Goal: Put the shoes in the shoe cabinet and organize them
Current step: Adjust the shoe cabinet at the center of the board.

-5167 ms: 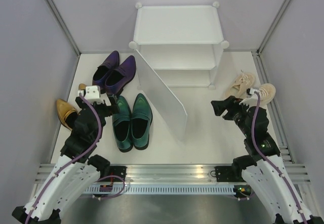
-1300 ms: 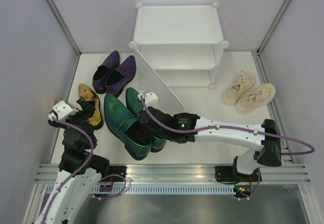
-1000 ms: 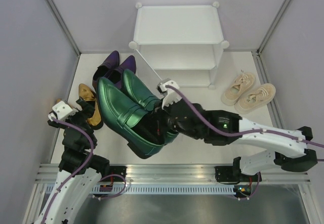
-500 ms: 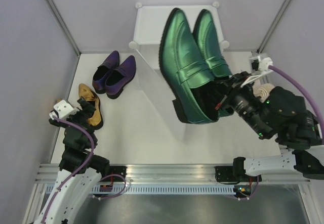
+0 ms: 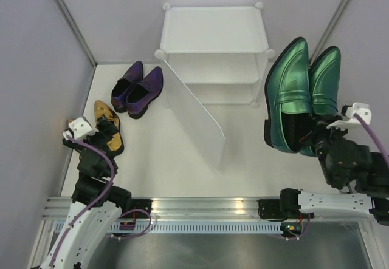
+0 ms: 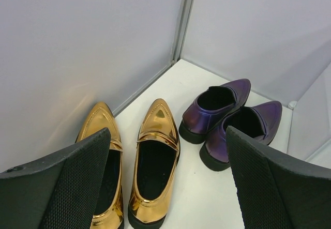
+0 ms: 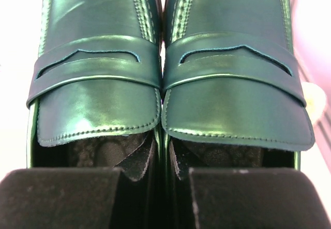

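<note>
Top external: shoe cabinet [image 5: 213, 32] against back wall, its door panel [image 5: 194, 114] swung out over bare central floor. Green loafers [image 5: 292, 99] aloft right of cabinet, right gripper [image 7: 155, 193] clenched on their adjoining inner walls. Left gripper [image 6: 166, 156] spread wide, empty, above gold loafers [image 6: 152, 162] by left wall

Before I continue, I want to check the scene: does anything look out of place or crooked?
Yes. The door panel stands swung open, slanting across the floor before the shoe cabinet. The green loafers hang in the air right of it, pinched together as a pair by the right gripper. Nothing looks damaged.
</note>
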Controlling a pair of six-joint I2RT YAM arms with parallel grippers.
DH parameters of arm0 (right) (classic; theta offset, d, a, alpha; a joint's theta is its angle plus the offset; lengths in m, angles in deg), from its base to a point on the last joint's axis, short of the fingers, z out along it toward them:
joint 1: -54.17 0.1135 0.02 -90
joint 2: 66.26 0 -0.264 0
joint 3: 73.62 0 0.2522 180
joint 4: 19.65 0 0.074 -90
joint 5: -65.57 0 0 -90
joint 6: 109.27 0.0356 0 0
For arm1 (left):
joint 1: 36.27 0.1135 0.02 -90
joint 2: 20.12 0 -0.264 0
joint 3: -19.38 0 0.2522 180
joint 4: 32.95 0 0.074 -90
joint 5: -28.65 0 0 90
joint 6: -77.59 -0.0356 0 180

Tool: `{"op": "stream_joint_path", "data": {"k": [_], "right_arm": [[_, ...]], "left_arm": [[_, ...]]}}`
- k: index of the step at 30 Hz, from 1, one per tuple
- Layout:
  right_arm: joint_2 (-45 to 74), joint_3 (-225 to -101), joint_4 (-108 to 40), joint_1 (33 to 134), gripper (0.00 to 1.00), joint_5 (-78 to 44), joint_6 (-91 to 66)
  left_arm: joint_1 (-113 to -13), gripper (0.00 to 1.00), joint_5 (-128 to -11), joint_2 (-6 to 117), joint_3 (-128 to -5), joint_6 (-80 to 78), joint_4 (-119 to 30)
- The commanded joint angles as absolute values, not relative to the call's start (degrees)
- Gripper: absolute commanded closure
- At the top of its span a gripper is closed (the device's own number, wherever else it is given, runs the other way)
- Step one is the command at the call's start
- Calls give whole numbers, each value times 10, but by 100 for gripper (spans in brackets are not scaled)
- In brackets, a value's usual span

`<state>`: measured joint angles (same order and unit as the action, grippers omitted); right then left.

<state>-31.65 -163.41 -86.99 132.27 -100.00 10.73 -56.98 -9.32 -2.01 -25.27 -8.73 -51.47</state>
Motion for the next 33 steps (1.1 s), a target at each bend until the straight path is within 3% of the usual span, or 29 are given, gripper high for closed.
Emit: {"op": "stream_joint_path", "data": {"k": [1, 8, 17, 26, 33], "right_arm": [[-291, -1610, -931, 1327, 99, -1038, 240], [-266, -1517, -894, 1327, 99, -996, 273], [-235, -1410, -572, 1327, 99, -642, 81], [-263, -1382, -614, 1326, 100, -735, 117], [-125, -1365, -503, 1318, 99, -679, 95]], "left_arm": [[-569, 7, -113, -13, -269, -67, -525], [-569, 7, -123, -10, -270, -64, -529], [-571, 7, -130, -7, -269, -63, -532], [-574, 7, -142, -5, -272, -62, -532], [-574, 7, -142, -4, -272, -63, -534]]}}
